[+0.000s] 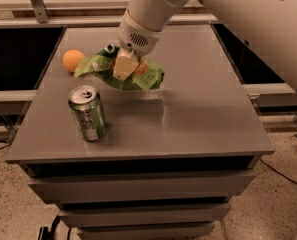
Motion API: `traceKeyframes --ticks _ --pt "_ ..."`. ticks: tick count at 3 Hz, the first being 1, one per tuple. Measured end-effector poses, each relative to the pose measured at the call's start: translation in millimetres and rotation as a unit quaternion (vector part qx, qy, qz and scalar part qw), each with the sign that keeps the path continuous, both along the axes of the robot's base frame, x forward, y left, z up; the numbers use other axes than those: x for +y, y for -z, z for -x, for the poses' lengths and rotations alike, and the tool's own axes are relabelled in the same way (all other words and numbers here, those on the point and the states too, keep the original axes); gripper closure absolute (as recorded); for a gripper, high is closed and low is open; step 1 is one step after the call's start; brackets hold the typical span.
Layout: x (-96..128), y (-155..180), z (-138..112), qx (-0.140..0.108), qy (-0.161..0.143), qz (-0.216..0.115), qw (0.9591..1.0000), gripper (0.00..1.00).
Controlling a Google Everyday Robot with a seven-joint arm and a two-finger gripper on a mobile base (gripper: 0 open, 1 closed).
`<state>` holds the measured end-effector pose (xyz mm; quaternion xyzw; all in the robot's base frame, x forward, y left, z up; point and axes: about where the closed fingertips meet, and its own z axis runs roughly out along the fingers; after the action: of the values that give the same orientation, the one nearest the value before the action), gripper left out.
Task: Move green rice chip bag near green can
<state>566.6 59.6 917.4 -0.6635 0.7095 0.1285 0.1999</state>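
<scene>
The green rice chip bag [140, 77] is crinkled and lifted a little above the grey table, near its middle left. My gripper [124, 68] comes down from the upper right and is shut on the bag's top. The green can [88, 113] stands upright at the front left of the table, below and left of the bag, with a small gap between them.
A round orange fruit [73, 60] lies at the back left of the grey table [203, 114], just left of the bag. The white arm [248, 19] crosses the upper right. A rail runs behind the table, and dark openings lie to its left and right.
</scene>
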Motion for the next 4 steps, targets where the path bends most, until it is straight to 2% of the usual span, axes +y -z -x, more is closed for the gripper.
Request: traceKeyframes --ticks 1,2,4 --pt "-8.2 8.2 -0.9 0.013 0.029 0.012 0.9994 0.82" --pt "-13.0 14.8 -1.3 0.023 0.056 0.027 0.9978 0.59" --pt "-18.8 22.0 1.4 0.046 0.105 0.055 0.9919 0.12"
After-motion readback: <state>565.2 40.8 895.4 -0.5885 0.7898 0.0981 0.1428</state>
